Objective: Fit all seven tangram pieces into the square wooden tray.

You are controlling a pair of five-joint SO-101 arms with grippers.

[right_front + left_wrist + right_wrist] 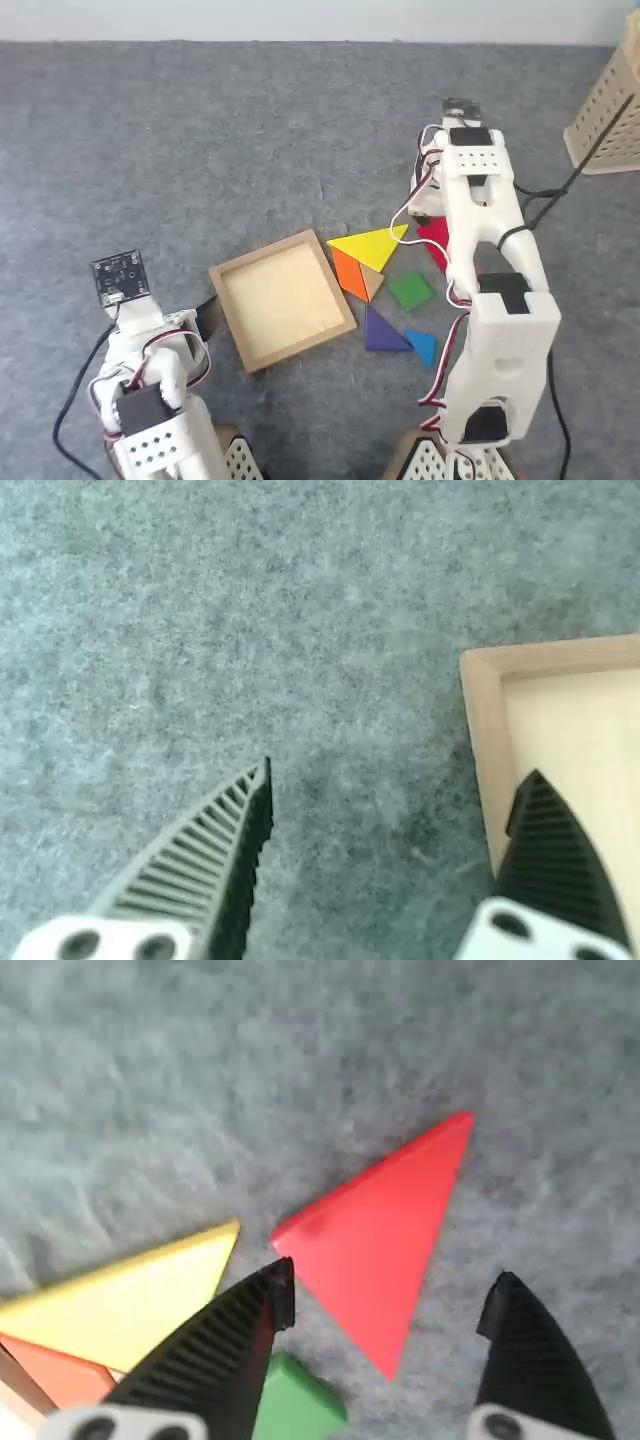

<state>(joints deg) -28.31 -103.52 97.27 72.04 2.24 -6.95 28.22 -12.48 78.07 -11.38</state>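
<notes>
Table [150,150] has a grey, fuzzy covering, which probably gives the fingers enough nap to dig under a flat edge.

Tray [262,251] sits empty mid-table. It's rigid wood with a raised rim, and I expect it to slide if nudged. Left hand [400,775] is wide open and holding nothing, low over the table with one finger over the tray's rim.

All pieces lie loose just beside the tray, and they look thin, stiff, light and slick-painted.
- Yellow triangle [368,246] is next to the tray corner.
- Red triangle [375,1235] is farthest out. Right hand [395,1272] is spread wide and empty, with its fingers either side of the narrow end. The tapered sides will likely squirt out, so pinch long edge against the opposite corner.
- Orange piece [349,272] touches the yellow one, so there's no finger room until they're separated.
- Purple triangle [381,332] has free edges.
- Green square [411,290] has parallel sides and is the easiest pinch.
- Blue triangle [423,346] is the smallest and gives little purchase.
</notes>
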